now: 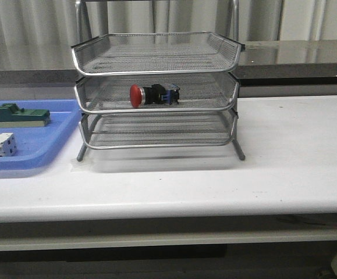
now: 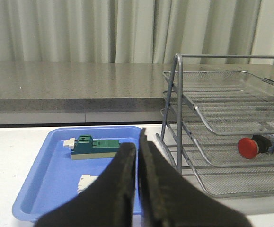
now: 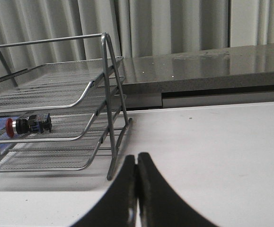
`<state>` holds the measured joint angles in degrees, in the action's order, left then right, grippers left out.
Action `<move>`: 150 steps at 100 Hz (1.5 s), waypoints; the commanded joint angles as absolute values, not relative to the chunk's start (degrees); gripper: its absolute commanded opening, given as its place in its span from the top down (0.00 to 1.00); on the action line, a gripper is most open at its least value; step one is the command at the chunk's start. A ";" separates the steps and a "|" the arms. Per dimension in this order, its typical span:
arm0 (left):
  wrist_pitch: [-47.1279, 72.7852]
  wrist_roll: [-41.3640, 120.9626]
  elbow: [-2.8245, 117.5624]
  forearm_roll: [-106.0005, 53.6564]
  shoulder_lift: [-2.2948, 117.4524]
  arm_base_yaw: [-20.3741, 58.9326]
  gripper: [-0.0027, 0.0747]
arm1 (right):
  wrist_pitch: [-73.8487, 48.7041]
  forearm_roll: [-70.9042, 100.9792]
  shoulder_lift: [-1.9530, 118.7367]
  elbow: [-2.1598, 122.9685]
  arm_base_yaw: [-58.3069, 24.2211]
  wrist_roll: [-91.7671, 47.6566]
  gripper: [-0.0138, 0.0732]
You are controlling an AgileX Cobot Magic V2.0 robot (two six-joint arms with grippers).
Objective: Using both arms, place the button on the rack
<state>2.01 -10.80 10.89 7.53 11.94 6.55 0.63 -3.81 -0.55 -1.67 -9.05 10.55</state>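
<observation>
The button (image 1: pixel 146 95) is lying on its side in the middle tray of the rack (image 1: pixel 156 93). The placing step appears complete. The left hand (image 2: pixel 137 177) and right hand (image 3: pixel 137 189) are hanging empty, fingers pressed together, clear of the rack. No further move appears required beyond parking.

White tabletop (image 1: pixel 284 151), two loads.
The rack (image 1: pixel 156 96) stands mid-surface on thin legs; a blue tray (image 1: pixel 34 154) lies just beside it.

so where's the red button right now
The button lies on its side in the middle tier of the rack, left of centre in the front view, its red head pointing toward the blue tray.
</observation>
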 commanded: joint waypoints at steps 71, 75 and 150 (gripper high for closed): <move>-6.78 -11.88 -2.80 5.28 -2.25 1.90 0.96 | 5.59 -4.38 -1.71 -0.65 -9.15 10.43 0.91; -6.78 -11.88 -2.80 5.28 -2.25 1.90 0.96 | 5.59 -4.38 -1.71 -0.65 -9.15 10.43 0.91; -6.78 -11.88 -2.80 5.20 -2.25 1.90 0.96 | 5.59 -4.38 -1.71 -0.65 -9.15 10.43 0.91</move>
<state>-2.13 -11.35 -0.12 5.72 -0.29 2.02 0.86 -3.90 -0.55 -1.67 -9.05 10.55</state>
